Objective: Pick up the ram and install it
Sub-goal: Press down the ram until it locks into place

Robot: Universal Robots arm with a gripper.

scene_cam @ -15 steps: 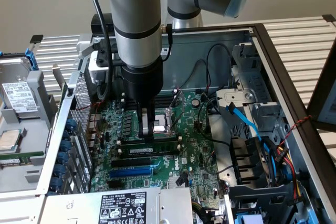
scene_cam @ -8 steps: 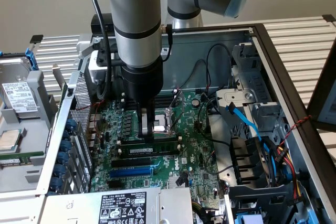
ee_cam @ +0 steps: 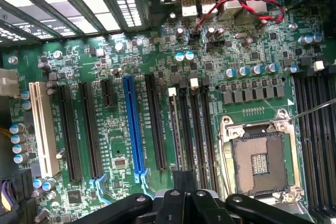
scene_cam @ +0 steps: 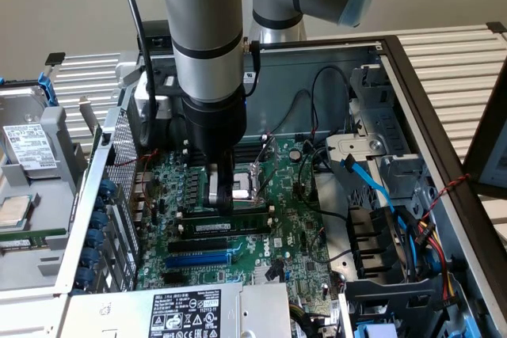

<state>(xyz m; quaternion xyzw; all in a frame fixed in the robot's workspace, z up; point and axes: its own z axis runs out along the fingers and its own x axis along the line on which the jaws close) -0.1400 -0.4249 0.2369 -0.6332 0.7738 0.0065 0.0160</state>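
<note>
The ram (scene_cam: 238, 217) is a long green stick standing on edge in one of the black memory slots of the motherboard (scene_cam: 297, 211), near the middle of the open computer case. In the wrist view the ram (ee_cam: 174, 129) shows edge-on as a thin pale line in its slot. My gripper (scene_cam: 220, 199) hangs straight down over the stick's middle. It is shut, its tips still above the stick's top edge. The wrist view shows the gripper (ee_cam: 184, 184) with its dark fingers together right over the stick.
A blue expansion slot (scene_cam: 198, 259) and an empty CPU socket (scene_cam: 245, 180) flank the memory slots. Blue and black cables (scene_cam: 380, 195) crowd the exterior view's right. A hard drive (scene_cam: 28, 148) lies outside the case at the left, and a labelled power supply (scene_cam: 186, 314) is in front.
</note>
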